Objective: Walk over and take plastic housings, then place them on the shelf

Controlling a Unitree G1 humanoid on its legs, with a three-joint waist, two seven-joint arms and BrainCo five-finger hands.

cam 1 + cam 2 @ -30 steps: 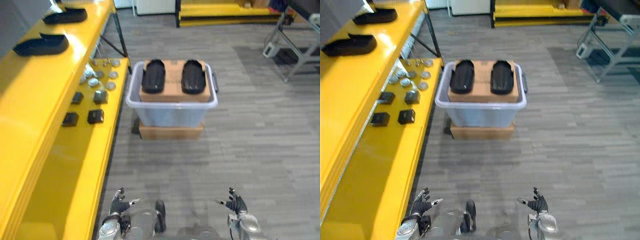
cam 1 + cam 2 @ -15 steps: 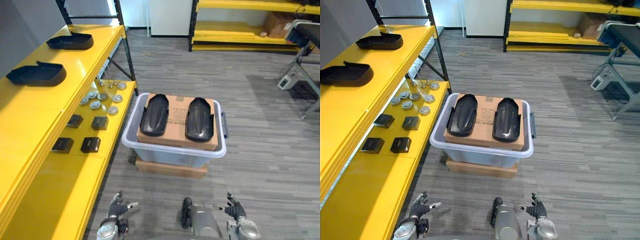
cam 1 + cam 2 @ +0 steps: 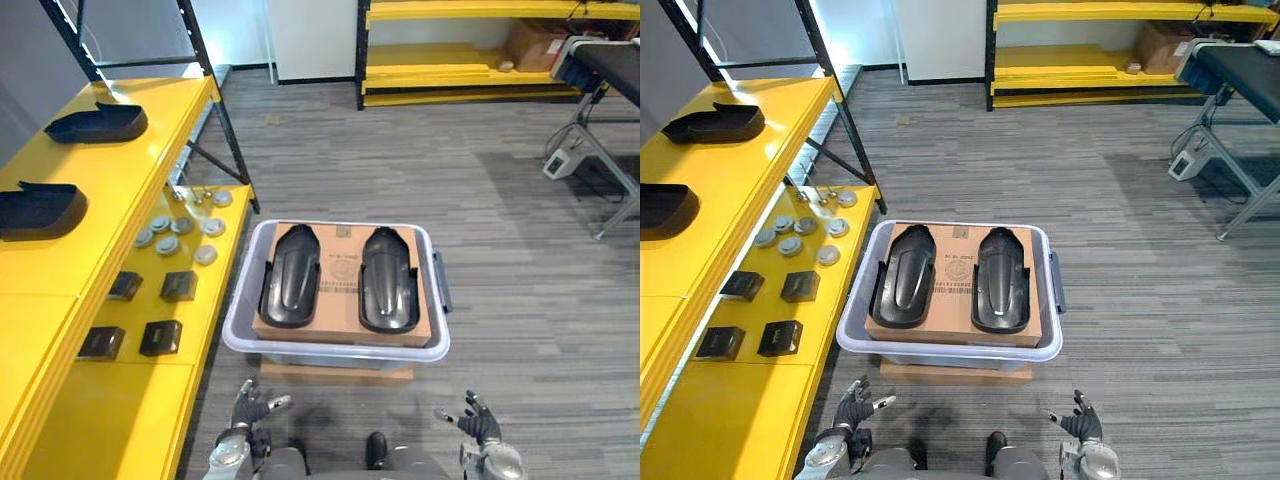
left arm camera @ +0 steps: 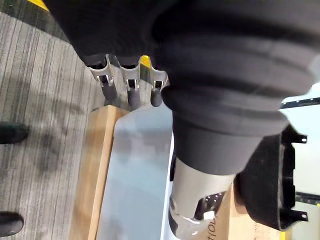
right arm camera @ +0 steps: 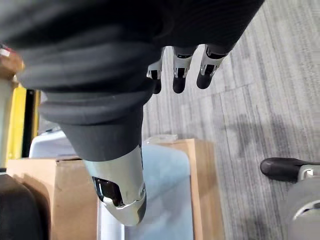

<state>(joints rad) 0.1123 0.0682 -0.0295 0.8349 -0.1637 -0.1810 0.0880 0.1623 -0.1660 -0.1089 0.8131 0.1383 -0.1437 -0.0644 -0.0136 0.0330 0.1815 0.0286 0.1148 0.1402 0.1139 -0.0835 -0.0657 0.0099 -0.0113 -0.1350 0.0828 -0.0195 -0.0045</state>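
Note:
Two black plastic housings, one on the left [image 3: 290, 275] and one on the right [image 3: 388, 278], lie side by side on a cardboard box [image 3: 340, 250] inside a pale grey bin [image 3: 335, 352] on another cardboard box straight ahead. Two more black housings [image 3: 95, 122] [image 3: 38, 208] rest on the yellow shelf's top level [image 3: 130, 160] at my left. My left hand [image 3: 250, 405] and right hand [image 3: 472, 420] hang low in front of the bin, both open with fingers spread, holding nothing. The left wrist view looks past straight fingers [image 4: 129, 91] at the bin wall [image 4: 135, 170] and a housing edge [image 4: 270, 185].
The lower yellow shelf level [image 3: 150, 400] carries small black blocks [image 3: 160, 338] and several grey discs [image 3: 180, 225]. A black shelf post [image 3: 215, 110] stands beside the bin. A yellow rack [image 3: 450, 60] lines the back wall, and a metal cart [image 3: 600, 110] stands far right.
The whole picture has shifted: the camera has come closer and the bin now sits nearer and centred before me. Both hands stay low and open.

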